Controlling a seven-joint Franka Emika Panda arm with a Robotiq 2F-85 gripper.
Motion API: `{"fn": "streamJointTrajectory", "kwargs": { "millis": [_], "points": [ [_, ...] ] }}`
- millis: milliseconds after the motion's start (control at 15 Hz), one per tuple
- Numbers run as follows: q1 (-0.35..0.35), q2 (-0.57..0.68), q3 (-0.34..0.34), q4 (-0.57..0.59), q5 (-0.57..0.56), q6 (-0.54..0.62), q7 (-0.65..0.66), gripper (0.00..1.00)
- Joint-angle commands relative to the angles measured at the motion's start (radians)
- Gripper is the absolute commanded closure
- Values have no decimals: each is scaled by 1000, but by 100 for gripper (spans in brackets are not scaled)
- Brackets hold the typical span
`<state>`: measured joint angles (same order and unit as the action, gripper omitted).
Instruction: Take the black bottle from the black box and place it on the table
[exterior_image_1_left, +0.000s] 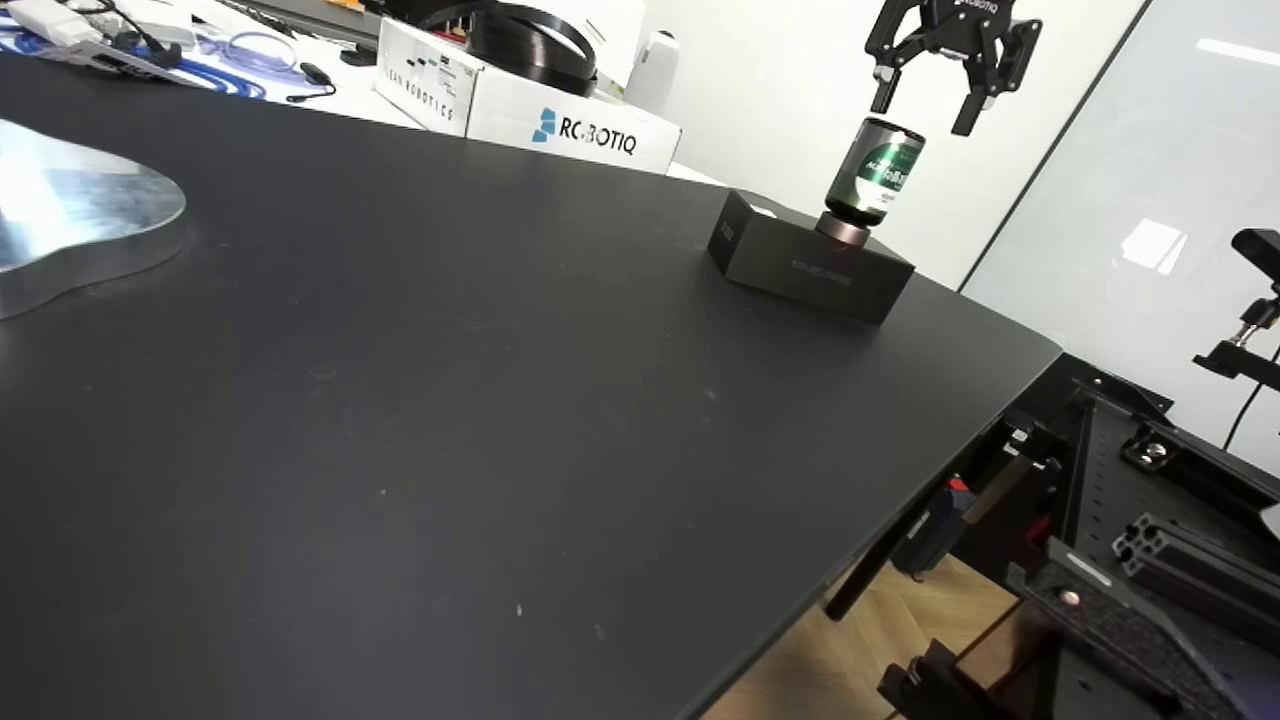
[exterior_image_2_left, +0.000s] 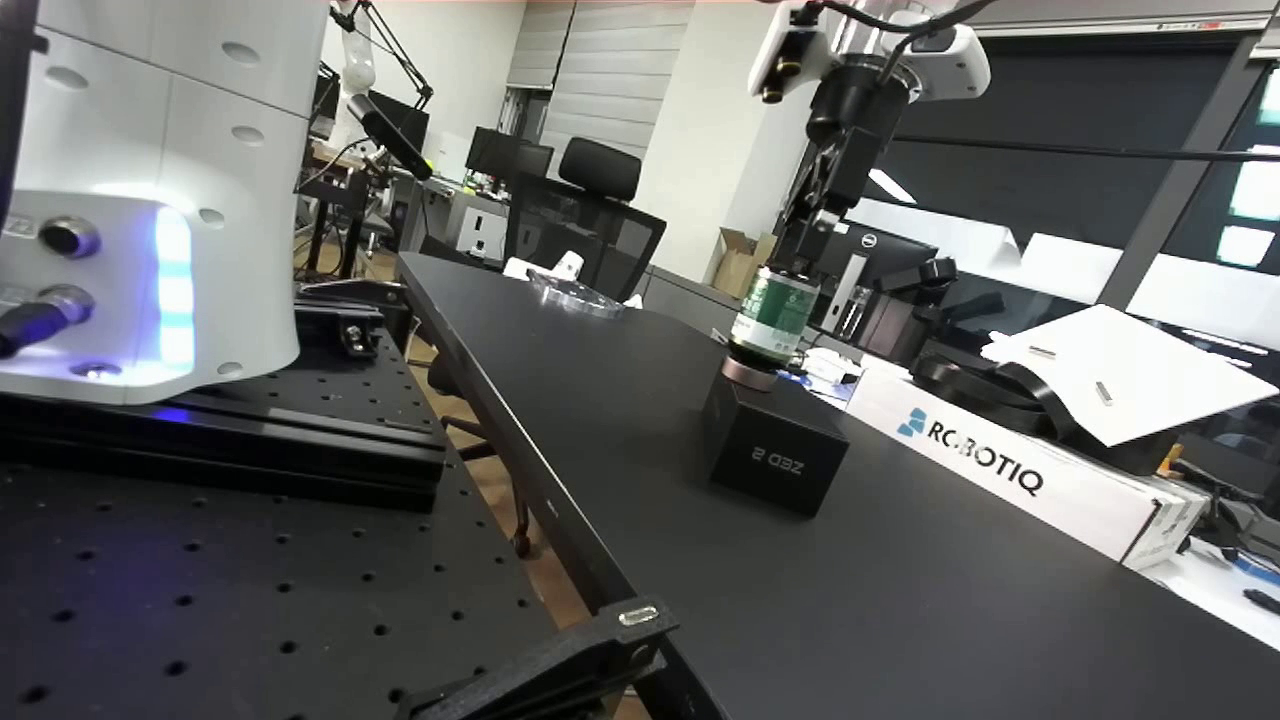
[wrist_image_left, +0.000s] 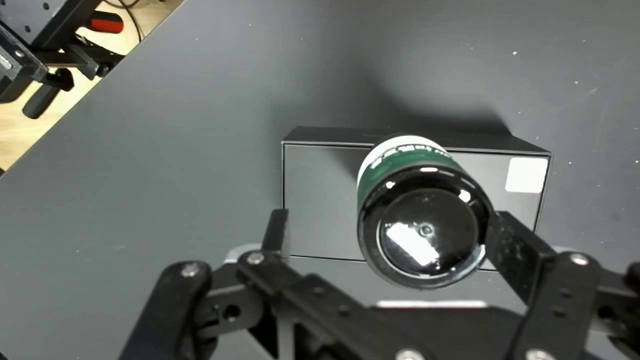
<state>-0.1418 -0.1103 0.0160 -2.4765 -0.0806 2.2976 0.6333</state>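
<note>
- One gripper (exterior_image_1_left: 926, 112), spread wide and empty, just above the black bottle (exterior_image_1_left: 876, 168).
- Upside down, it balances on its narrow cap (exterior_image_1_left: 842, 230) atop the black box (exterior_image_1_left: 805, 268).
- Wrist view: it looks nearer one finger (wrist_image_left: 517, 250); off-centre descent could topple it.
- Well apart on the surface (exterior_image_1_left: 450, 400), a shiny silvery piece (exterior_image_1_left: 95, 200); white carton (exterior_image_1_left: 565, 130) beyond; neither seems obstructive.

Black pincer (exterior_image_1_left: 922, 119), silver screws (wrist_image_left: 190, 270)

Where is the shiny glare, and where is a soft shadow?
Wrist view: white glare on the green-and-white-labelled dark cylindrical bottle, soft shadow on the matte black tabletop beside the low black rectangular box. In an exterior view: bright glare on the smooth silvery slab.
</note>
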Motion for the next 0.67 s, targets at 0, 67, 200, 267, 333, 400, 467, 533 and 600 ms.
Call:
{"fn": "streamJointTrajectory", "kwargs": {
  "millis": [0, 67, 200, 267, 333, 400, 467, 533, 600],
  "points": [
    [11, -22, -27, -29, 1, 37, -5, 0],
    [10, -22, -33, -35, 12, 63, -17, 0],
    [10, -17, -41, -47, 25, 117, -31, 0],
    [11, -14, -44, -53, 32, 137, -37, 0],
    [11, -12, -46, -60, 36, 155, -44, 0],
    [12, -11, -46, -66, 47, 168, -52, 0],
    [12, -10, -46, -70, 48, 177, -55, 0],
    [12, -10, -45, -74, 52, 185, -60, 0],
    [13, -11, -44, -78, 59, 193, -63, 0]
  ]
}}
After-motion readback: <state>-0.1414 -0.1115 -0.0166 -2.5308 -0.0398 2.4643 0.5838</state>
